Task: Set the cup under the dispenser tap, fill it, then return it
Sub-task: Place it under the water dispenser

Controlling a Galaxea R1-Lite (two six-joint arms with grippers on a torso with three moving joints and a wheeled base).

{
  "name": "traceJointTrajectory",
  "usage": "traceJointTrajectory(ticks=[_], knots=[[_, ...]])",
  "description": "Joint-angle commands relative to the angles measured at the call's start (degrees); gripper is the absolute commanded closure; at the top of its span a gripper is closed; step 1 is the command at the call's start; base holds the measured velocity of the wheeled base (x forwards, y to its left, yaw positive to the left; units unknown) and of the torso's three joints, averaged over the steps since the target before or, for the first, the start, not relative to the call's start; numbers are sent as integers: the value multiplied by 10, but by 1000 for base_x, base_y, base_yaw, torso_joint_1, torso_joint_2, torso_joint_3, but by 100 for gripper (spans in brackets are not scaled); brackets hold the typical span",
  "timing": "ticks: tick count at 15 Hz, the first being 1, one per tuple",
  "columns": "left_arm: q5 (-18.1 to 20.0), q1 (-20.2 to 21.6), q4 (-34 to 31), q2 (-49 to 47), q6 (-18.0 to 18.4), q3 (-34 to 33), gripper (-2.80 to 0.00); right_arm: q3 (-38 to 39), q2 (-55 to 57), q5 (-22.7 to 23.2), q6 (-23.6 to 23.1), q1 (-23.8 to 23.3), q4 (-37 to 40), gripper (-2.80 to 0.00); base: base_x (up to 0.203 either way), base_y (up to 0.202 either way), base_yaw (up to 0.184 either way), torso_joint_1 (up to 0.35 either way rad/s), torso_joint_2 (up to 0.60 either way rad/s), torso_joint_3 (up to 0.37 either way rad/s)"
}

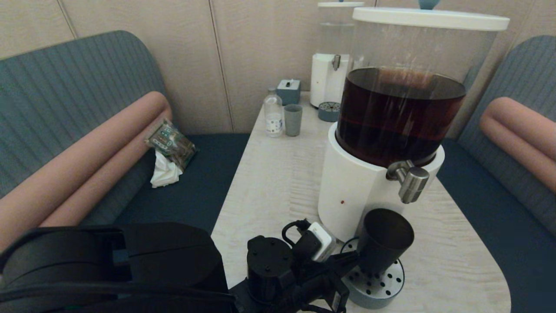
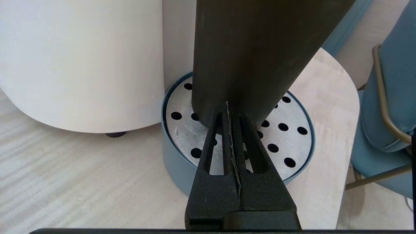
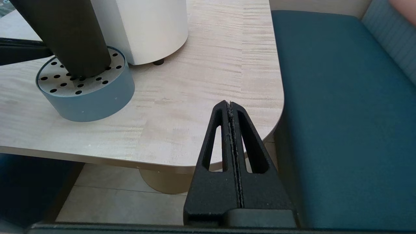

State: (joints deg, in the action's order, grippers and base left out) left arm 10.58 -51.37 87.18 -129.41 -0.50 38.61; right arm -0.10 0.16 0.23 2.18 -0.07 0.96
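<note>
Cup (image 1: 384,241) upright on drip tray (image 1: 382,287)

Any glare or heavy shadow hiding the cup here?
Head view: dim; reflections streak the clear tank of dark brown liquid; small dark tapered cup readable. Left wrist view: brighter, left end effector at cup's base. Right end effector idle near table corner.
</note>
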Motion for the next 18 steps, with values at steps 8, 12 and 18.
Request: traceJointTrajectory(ticks=[8, 12, 18], knots=[[1, 0, 5, -5, -1, 2, 0, 0, -1, 0, 0, 1, 0, 0, 0, 0, 0, 0, 0, 0], [-2, 0, 5, 8, 4, -14, 0, 0, 0, 0, 0, 0, 0, 0, 0, 0, 0, 0, 0, 0], [-21, 19, 5, 142, 0, -128, 0, 0, 0, 0, -2, 0, 0, 0, 0, 0, 0, 0, 0, 0]])
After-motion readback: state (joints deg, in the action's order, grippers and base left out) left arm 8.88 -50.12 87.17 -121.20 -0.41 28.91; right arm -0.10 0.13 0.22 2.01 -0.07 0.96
